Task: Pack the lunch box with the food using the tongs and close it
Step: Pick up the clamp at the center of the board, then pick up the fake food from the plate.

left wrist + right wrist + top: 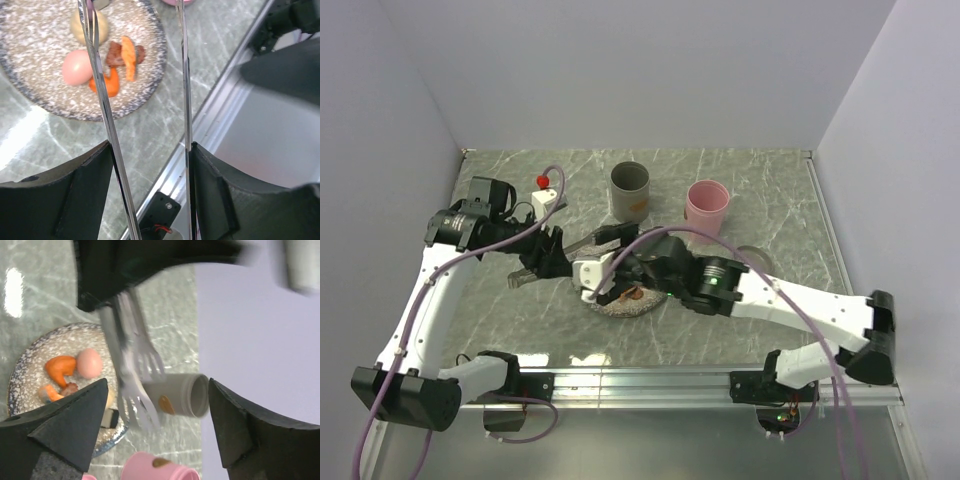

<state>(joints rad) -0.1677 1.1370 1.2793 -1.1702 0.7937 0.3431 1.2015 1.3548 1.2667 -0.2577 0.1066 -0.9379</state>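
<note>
Here, left pincer (148,150) gripping tongs (102,100) over plate (145,95) carrying food (112,60); right pincer (157,385) gaping wide, clasping nothing, tong tips showing between its fingers (65,430).

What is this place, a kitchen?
Likely a robot lab, not a kitchen: a left arm and right arm bolted to a metal rail, bare white walls round one small table, a plate of bite-size food.

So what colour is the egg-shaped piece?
The egg-shaped piece is pale pink, best in left wrist view.
</note>
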